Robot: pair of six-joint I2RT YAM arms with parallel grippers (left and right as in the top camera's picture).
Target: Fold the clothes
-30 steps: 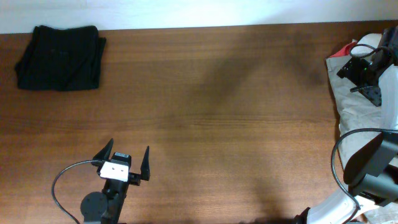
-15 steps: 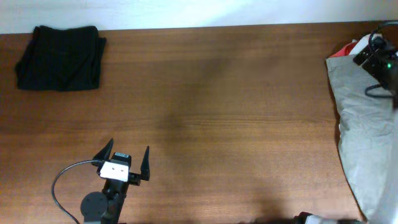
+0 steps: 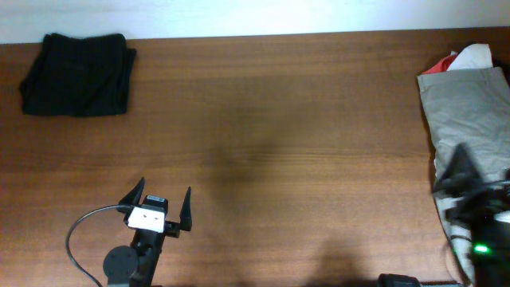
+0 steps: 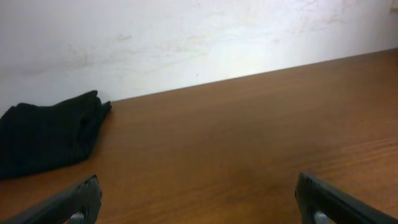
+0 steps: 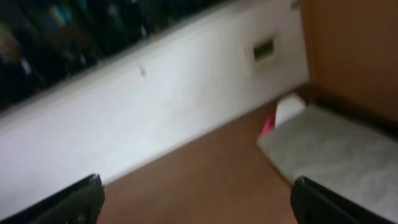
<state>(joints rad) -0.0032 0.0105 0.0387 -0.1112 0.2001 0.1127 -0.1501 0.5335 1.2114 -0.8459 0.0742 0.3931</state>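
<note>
The grey garment [image 3: 466, 119] lies flat along the right edge of the desk [image 3: 303, 159]; a folded black garment [image 3: 76, 73] sits at the far left corner, well apart from it. I see the left fingers [image 3: 188, 209] spread apart above the near left of the desk. The right fingers [image 5: 65, 202] are also apart, near the grey garment.

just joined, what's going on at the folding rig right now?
Nothing is being held right now. The left gripper sits open over bare table near the front edge. The right gripper is also open, its fingers wide apart, above the near end of the grey garment at the table's right edge. That garment lies unfolded. A black garment sits in the far left corner and looks already folded.
</note>
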